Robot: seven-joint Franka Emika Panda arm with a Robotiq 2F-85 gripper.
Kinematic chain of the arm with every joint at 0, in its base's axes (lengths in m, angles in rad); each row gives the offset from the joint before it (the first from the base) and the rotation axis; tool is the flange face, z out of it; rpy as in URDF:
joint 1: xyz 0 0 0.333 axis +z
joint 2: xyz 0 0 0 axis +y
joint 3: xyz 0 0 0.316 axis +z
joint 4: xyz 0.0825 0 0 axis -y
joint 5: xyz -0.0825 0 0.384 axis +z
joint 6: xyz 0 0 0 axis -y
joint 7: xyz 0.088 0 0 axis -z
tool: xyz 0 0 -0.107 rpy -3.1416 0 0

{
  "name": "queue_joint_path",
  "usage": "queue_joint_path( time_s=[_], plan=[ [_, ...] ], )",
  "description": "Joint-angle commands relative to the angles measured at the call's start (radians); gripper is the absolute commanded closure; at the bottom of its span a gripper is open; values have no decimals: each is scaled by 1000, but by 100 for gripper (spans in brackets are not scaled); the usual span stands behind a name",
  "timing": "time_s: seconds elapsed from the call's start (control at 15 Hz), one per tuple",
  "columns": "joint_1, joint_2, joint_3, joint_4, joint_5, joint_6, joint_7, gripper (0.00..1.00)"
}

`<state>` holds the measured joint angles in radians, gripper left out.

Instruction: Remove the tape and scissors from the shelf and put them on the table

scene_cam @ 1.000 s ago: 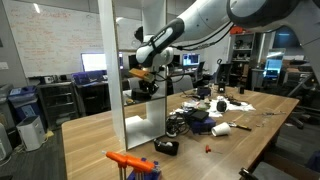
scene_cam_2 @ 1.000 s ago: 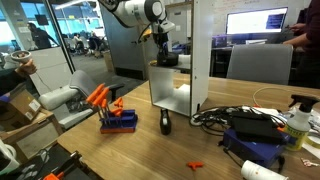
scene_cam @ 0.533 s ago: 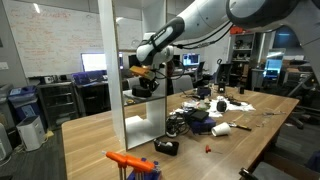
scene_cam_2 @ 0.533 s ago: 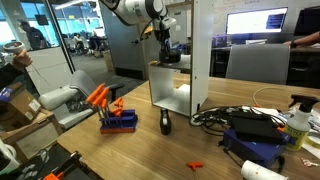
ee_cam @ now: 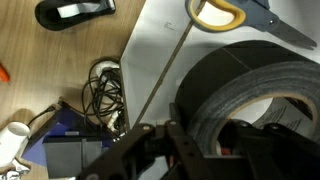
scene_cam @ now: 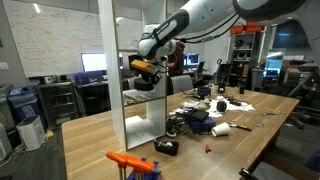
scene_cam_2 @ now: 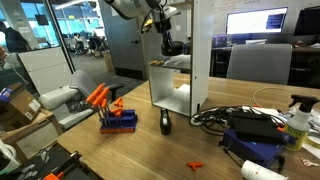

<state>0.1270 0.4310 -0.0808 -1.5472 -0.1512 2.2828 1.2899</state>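
Your tall white open shelving unit (scene_cam: 118, 100) stands on the long light-brown wooden counter (scene_cam: 95, 135). The thick black tape roll (ee_cam: 255, 85) is over the shelf's white board. In an exterior view your end effector (scene_cam_2: 172, 47) holds it just above that board. It is clamped on the roll's wall: the wrist view shows one finger inside the centre hole and the other outside. The small yellow-handled scissors (ee_cam: 215, 12) lie flat on the same board, near the roll.
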Motion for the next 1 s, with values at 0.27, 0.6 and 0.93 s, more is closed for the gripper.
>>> queue_joint_path(
  time_s=[0.27,0.6,0.93],
  plan=[
    [19,-254,14,-246,-71,-97,-22,89],
    [4,-391,54,-413,-87,-210,-45,89],
    [-23,-493,79,-581,-73,-269,-87,89]
  ],
)
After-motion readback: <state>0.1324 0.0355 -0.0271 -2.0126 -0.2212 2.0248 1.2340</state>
